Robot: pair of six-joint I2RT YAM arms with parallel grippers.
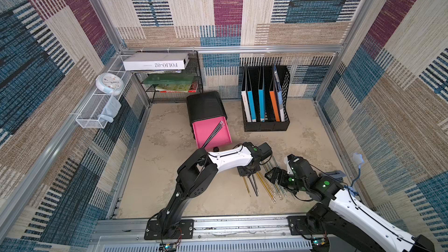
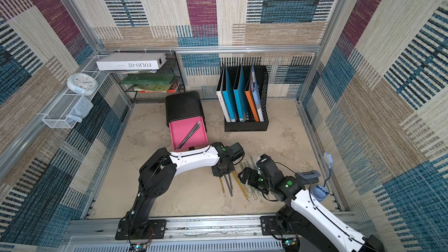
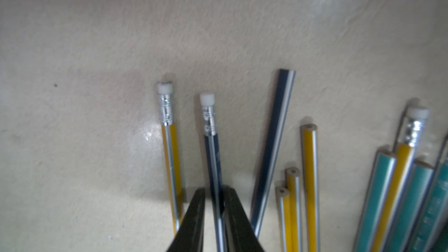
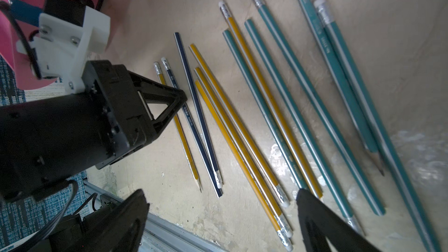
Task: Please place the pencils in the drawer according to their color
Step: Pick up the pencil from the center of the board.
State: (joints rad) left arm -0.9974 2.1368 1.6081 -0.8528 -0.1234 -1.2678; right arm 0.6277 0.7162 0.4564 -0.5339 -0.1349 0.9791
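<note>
Several yellow, black and teal pencils (image 4: pixel 242 127) lie fanned on the tan table (image 1: pixel 169 185) between the arms. My left gripper (image 3: pixel 214 190) reaches down at the fan's left edge, closing on a black pencil (image 3: pixel 213 151) that still lies flat beside a yellow one (image 3: pixel 171 156). In both top views it stands at the pencils' far ends (image 1: pixel 247 173) (image 2: pixel 221 172). My right gripper (image 4: pixel 223 216) hovers wide open over the pencils' near ends (image 1: pixel 274 176), holding nothing. Behind, the black drawer chest (image 1: pixel 206 105) has one pink drawer (image 1: pixel 206 129) pulled out, with black pencils (image 1: pixel 215 130) inside.
A black file holder (image 1: pixel 266 122) with folders stands at the back right. A wire rack (image 1: pixel 169 86) with books and a white box (image 1: pixel 155 61) is at the back left. A clock (image 1: pixel 109 83) and mesh basket (image 1: pixel 92 115) hang on the left wall. A metal rail (image 1: pixel 218 224) edges the front.
</note>
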